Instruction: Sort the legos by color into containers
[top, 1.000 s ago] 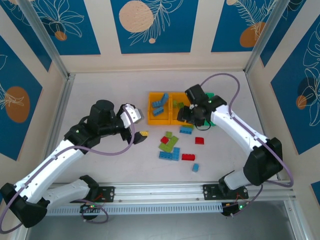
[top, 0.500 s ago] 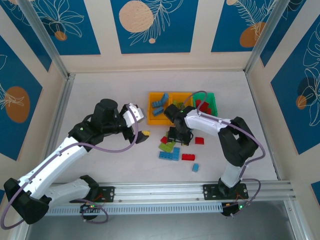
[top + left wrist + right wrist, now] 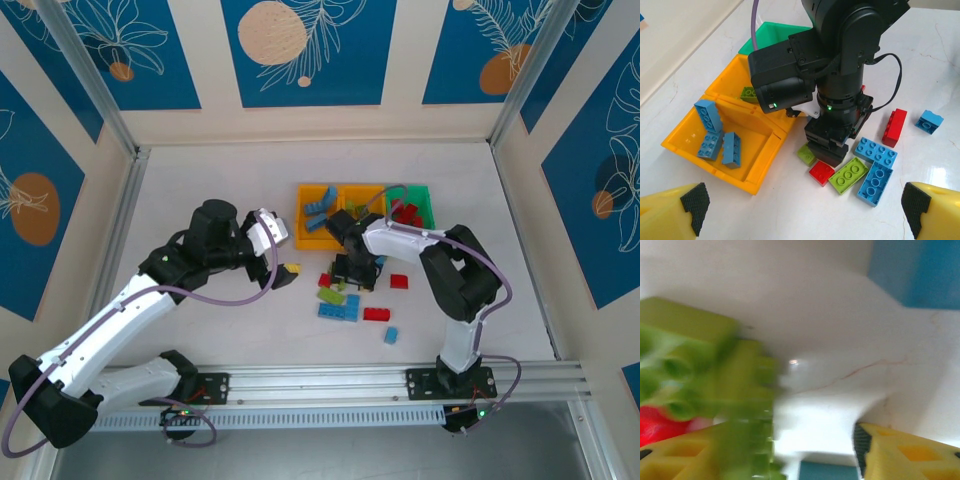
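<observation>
Right arm has swung off the bins (image 3: 707, 166) and dropped onto the loose bricks (image 3: 345, 300) just in front of them. Right gripper (image 3: 355, 275) sits over a lime green brick (image 3: 700, 360) that crowds one finger. It's too blurry to tell if it's pinched or which way it runs. Left gripper (image 3: 805, 207) hangs wide open, farther off. Glossy studded plastic, smooth white table (image 3: 200, 180).

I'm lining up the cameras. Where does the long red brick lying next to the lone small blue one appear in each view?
Top external: long red brick, low centre, beside the small blue brick.
Left wrist: right of centre, next to that blue brick.
Right wrist: too blurred to match it.
Shared landmark: the orange bin holding blue bricks.
</observation>
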